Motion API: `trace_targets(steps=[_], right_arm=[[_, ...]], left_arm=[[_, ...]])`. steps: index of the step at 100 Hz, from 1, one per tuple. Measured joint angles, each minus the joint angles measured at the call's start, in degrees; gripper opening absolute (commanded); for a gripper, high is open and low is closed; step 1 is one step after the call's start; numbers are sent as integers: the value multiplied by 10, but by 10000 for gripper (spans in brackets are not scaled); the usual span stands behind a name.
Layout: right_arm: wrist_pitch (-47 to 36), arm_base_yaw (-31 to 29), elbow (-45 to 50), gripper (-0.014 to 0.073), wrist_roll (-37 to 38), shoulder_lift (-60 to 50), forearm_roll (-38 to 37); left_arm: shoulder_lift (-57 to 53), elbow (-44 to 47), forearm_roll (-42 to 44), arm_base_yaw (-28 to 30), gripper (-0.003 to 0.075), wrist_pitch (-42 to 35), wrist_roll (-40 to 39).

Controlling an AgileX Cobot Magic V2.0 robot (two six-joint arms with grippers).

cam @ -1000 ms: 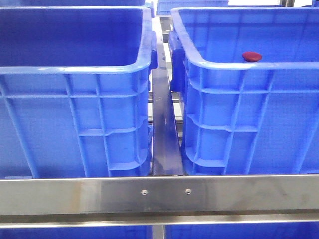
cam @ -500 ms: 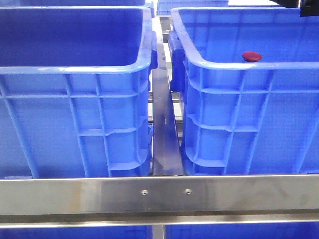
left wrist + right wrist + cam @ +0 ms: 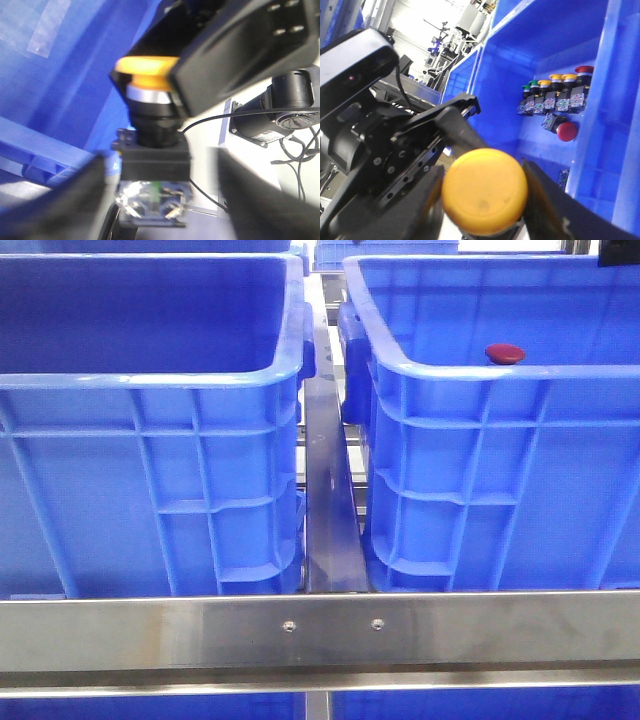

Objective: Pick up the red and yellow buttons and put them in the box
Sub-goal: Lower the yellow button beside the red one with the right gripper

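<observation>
Standing side by side in the front view are two big blue crates, the left box (image 3: 150, 370) and the right box (image 3: 500, 380), with a metal bar (image 3: 320, 630) across the front. A red button (image 3: 504, 353) peeks over the right box's rim. The yellow button (image 3: 485, 190) is up in the air, and both wrist views show it close between dark fingers. The right gripper (image 3: 480, 200) seems clenched on it; for the left gripper (image 3: 160, 165) I cannot tell. The button looks light, hard and smooth (maybe slippery on top), so its blocky black base (image 3: 155, 162) is the better place to hold. A row of other buttons (image 3: 552, 95) sits inside a crate, so it could bump them when dropped.
</observation>
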Motion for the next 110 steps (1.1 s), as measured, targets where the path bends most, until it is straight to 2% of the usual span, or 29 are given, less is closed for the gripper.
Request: trace_targets(steps=[5,34,63,86,110], right_arm=[[-1,0,0,287,0,0,0],[-12,-4,0,287,-11,0,0],[-64,-88,0,287,-75,0,0],[-172,-157,0,287,-182,0,1],[-305,-162,-28,287,-327,25,7]], left_arm=[[0,0,0,0,694,0,0],[0,0,17,0,692,0,3],[0,0,18,0,692,1,3],[0,0,18,0,692,7,3],[0,0,19,0,692,7,3]])
